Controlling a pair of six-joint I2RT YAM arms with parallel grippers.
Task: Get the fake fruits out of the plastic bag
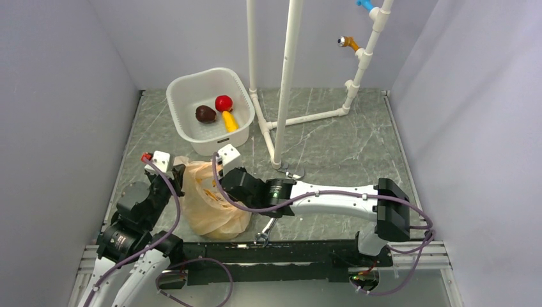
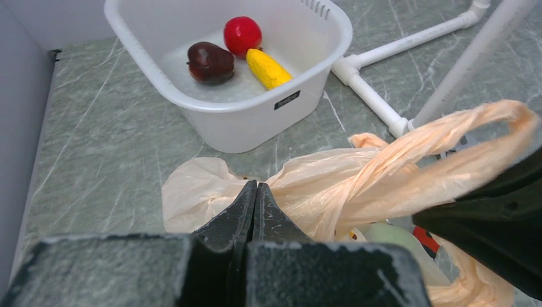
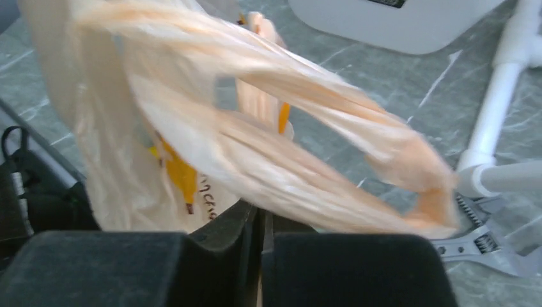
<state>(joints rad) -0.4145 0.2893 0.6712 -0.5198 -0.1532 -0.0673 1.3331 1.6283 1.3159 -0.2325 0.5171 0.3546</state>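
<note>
Left wrist view showed the left gripper [image 2: 255, 192] closed tight, pinching the plastic bag [image 2: 319, 182]; the right gripper [image 3: 261, 220] likewise clamped that bag.

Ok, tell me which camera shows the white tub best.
Left wrist: the white tub fills the upper frame, close, with its interior open to view. Top external shows it whole but small. Right wrist catches only its lower wall at the top edge.
</note>
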